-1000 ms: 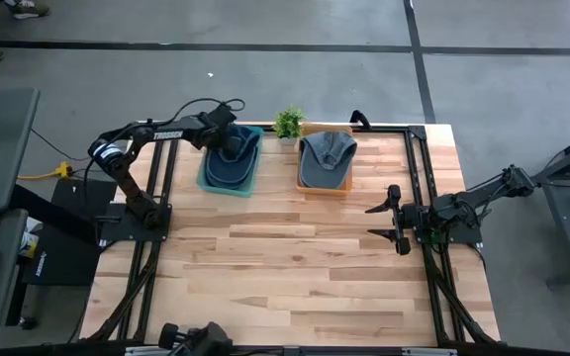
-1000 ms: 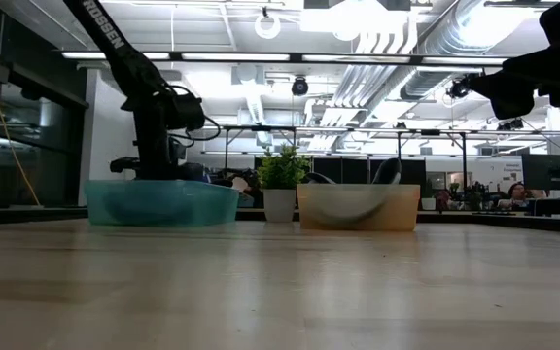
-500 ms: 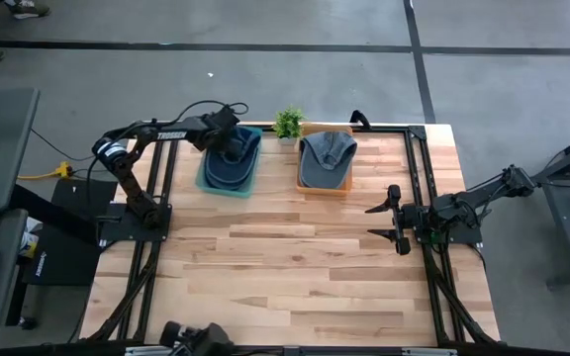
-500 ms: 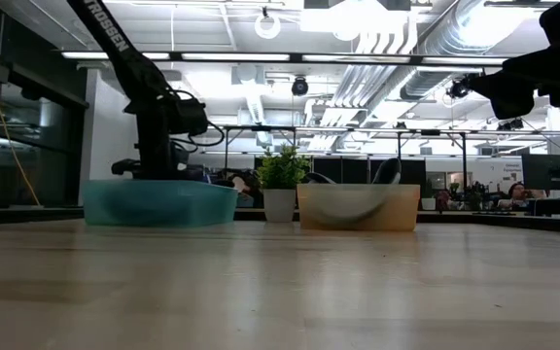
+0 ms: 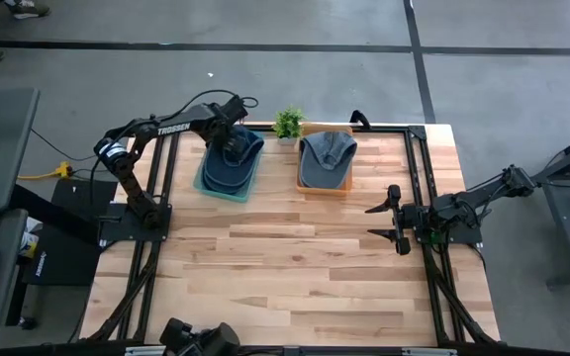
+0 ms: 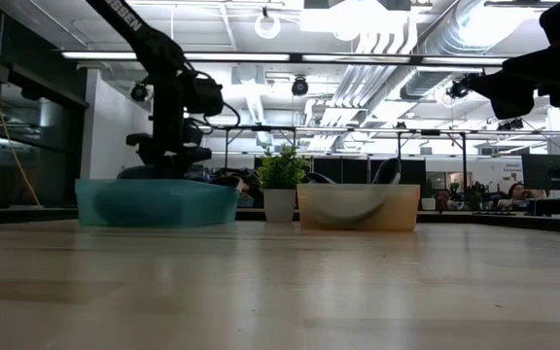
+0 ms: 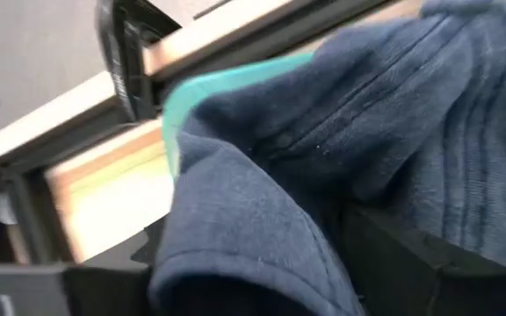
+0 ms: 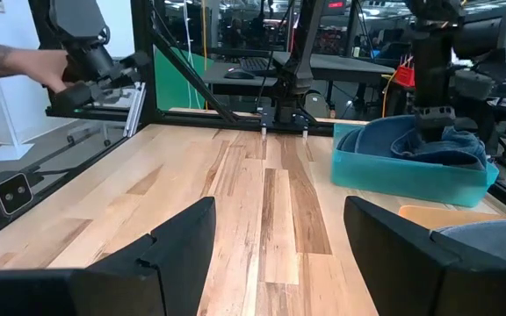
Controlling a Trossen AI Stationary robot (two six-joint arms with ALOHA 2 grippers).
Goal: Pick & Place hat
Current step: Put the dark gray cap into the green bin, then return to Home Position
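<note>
A dark blue hat (image 5: 231,163) lies in the teal bin (image 5: 203,182) at the table's far left. My left gripper (image 5: 231,133) stands over the hat's far part, pointing down. It is open, and a fold of the hat (image 7: 235,228) bulges up between its fingers. From the low view, the left gripper (image 6: 168,156) sits just above the teal bin's rim (image 6: 154,185). A grey hat (image 5: 327,158) rests in the orange bin (image 5: 325,189) beside it. My right gripper (image 5: 389,220) waits open at the table's right edge, holding nothing. My left gripper comes at the dark blue hat from above. A raised fold of the cloth (image 7: 262,202) sits between its open fingers, and the hat rests in the teal bin. I cannot tell whether the fingers touch the cloth.
A small potted plant (image 5: 287,123) stands between the two bins at the far edge. The wide wooden tabletop (image 5: 295,267) lies in front of the bins. Beyond the table's near side, a person's arm (image 8: 11,61) holds a handset.
My left gripper has risen a little out of the teal bin and gone slightly toward the far right. Its fingers now stand wider apart. The teal bin has turned slightly on the table, with the blue hat still inside it.
</note>
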